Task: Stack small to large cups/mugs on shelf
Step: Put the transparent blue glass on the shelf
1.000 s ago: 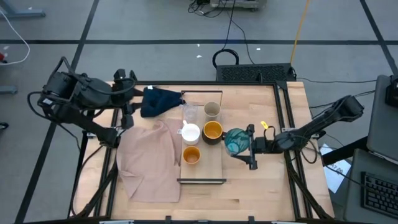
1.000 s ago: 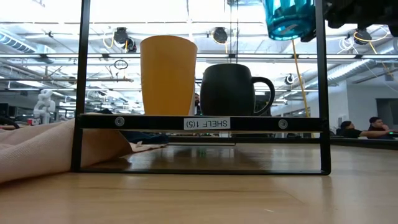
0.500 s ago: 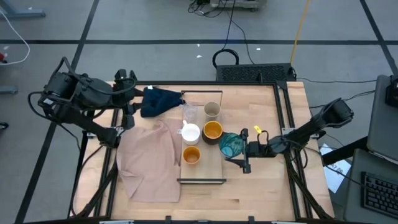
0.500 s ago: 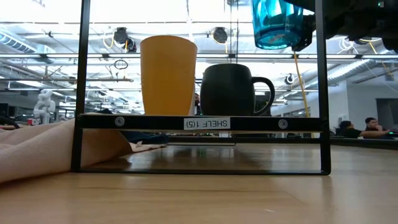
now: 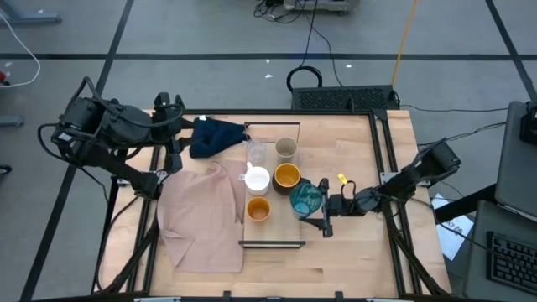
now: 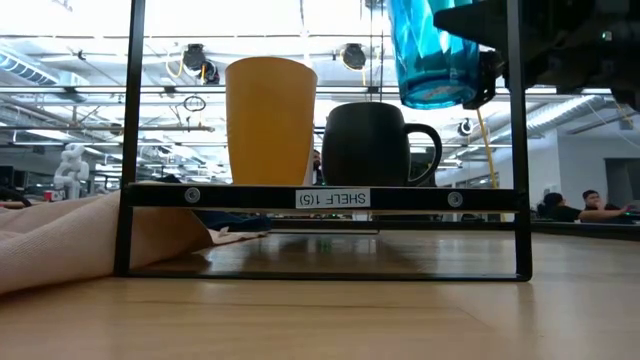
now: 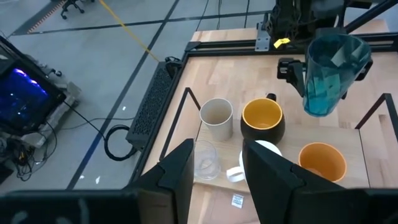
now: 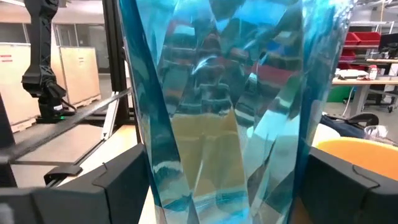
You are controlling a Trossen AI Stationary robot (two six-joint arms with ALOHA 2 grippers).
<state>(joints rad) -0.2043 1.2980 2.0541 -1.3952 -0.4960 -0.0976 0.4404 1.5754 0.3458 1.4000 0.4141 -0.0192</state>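
Observation:
A teal ribbed tumbler [image 5: 305, 199] hangs in the air over the shelf's right edge, with my right gripper [image 5: 320, 203] shut on it. On the light-wood shelf [image 5: 291, 225] stand a clear glass [image 5: 257, 153], a beige-grey cup [image 5: 286, 148], a white mug [image 5: 257, 178], a dark-handled orange mug [image 5: 287, 176] and a small orange cup [image 5: 258, 209]. In the low view the tumbler [image 6: 432, 55] hangs above the dark mug [image 6: 372, 145]. My left gripper [image 7: 214, 177] is raised at the table's far left, open and holding nothing. My right gripper pinches the tumbler between its two fingers, one on each side of its wall [image 7: 306, 70] at about mid-height. The fingers [image 8: 121, 183] come in level from the table's right side. The tumbler hangs nearly upright, mouth up, clear of the shelf and the mugs.
A beige cloth [image 5: 201, 220] lies left of the shelf, its edge against the plank. A dark blue cloth [image 5: 213, 136] is bunched at the far left. Thin black frames [image 6: 517, 150] stand at the shelf's ends. The shelf's near end [image 5: 277, 231] is bare.
My right gripper has gone down and toward the table's left, carrying the tumbler from beside the shelf to just over its right edge. The tumbler stays upright and clear of everything.

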